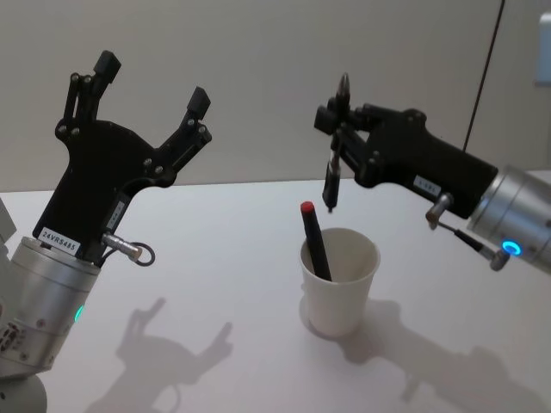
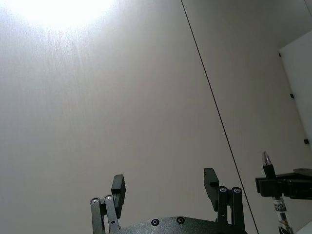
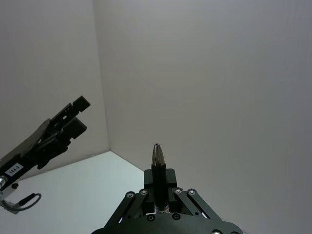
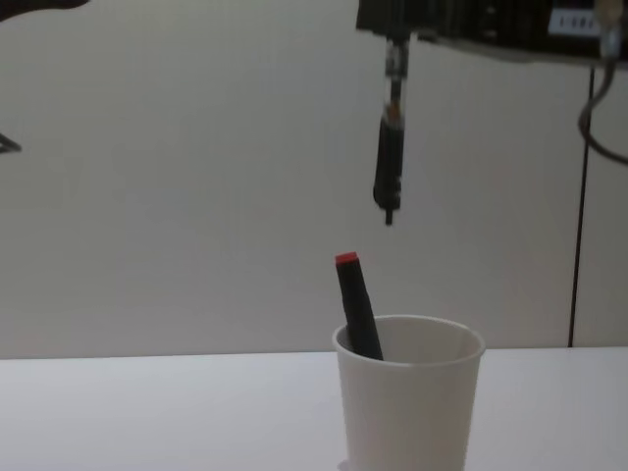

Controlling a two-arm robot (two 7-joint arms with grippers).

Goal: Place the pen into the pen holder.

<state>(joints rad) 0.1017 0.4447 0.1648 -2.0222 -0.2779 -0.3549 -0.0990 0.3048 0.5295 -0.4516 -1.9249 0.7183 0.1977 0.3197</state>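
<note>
My right gripper (image 1: 335, 121) is shut on a black pen (image 1: 331, 182), holding it upright with its silver tip up. The pen (image 4: 388, 162) hangs clear above the pen holder (image 4: 409, 402), a white paper cup (image 1: 340, 284) standing on the white table (image 1: 215, 258). Another black pen with a red cap (image 1: 313, 241) leans inside the cup, sticking out over the rim (image 4: 353, 299). The right wrist view shows the held pen (image 3: 157, 168) clamped between the right gripper's fingers. My left gripper (image 1: 153, 83) is raised at the left, open and empty, away from the cup; its fingers (image 2: 118, 187) point at the wall.
A plain pale wall stands behind the table, with a thin dark vertical line (image 4: 579, 216) at the right. The left gripper (image 3: 53, 134) shows farther off in the right wrist view. The table around the cup is bare.
</note>
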